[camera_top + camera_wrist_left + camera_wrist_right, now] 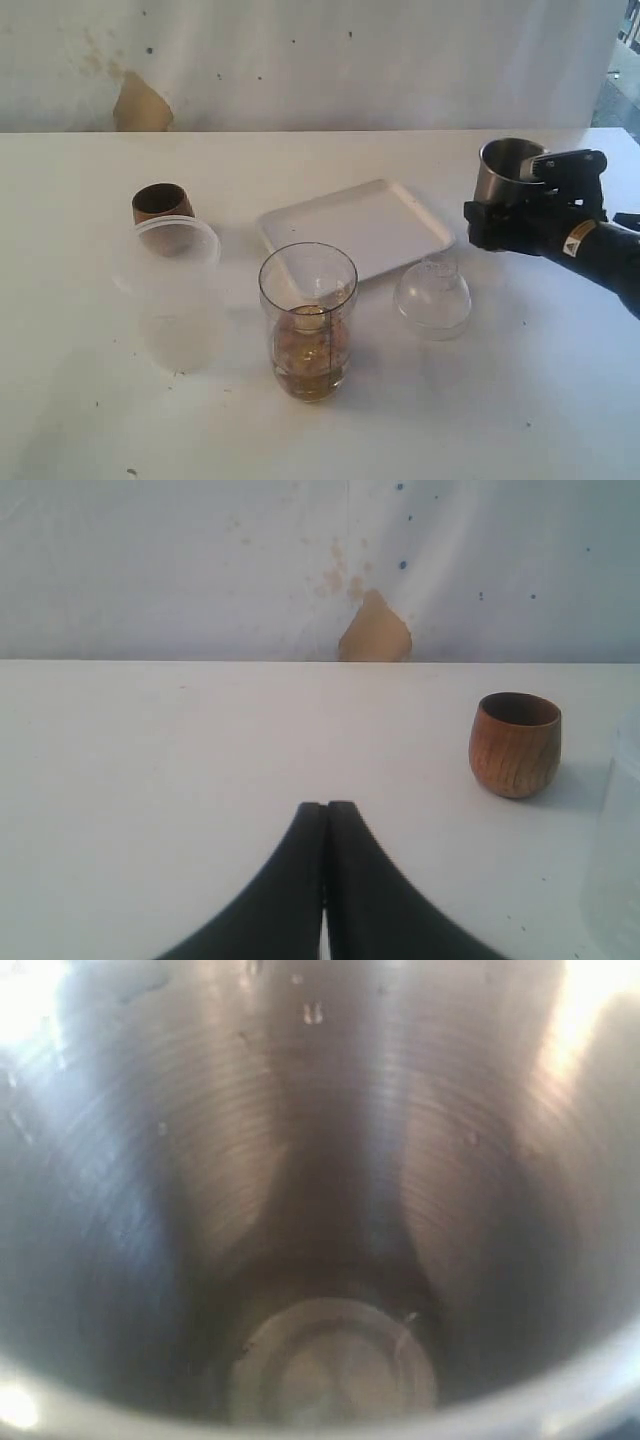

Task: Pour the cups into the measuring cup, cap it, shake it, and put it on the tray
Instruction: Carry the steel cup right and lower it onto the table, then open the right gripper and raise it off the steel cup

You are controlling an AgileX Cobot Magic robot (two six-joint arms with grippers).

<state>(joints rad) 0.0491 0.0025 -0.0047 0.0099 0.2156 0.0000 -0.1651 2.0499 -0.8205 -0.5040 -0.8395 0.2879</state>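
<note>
The outside view shows a white tabletop (pixel 560 400). The measuring cup (pixel 308 320) stands upright and uncapped near the front middle, with brownish contents in its lower part. Behind it lies the tray (pixel 355 228), bare, probably left free for the final set-down. A clear domed lid (pixel 433 295) rests near the tray's front right corner, handy for capping. At the left, a wooden cup (pixel 162 203) stands upright just behind a frosted plastic cup (pixel 180 290). At the far right, the right arm reaches in low from the picture's edge. The right fingers (pixel 565 165) pinch the steel tumbler (pixel 497 175) by its wall, and one finger seems to hook over the rim. The tumbler is mouth-up and well apart from the measuring cup; whether it touches the tabletop cannot be told. The left wrist view shows the left fingers (pixel 300 900) pressed together, holding nothing and pointing across bare tabletop, with the wooden cup (pixel 515 745) ahead and off to one side. The right wrist view looks straight into the steel tumbler (pixel 330 1210). Its brushed wall and round bottom look empty, so its pour appears done, and the fingers are not visible here.
</note>
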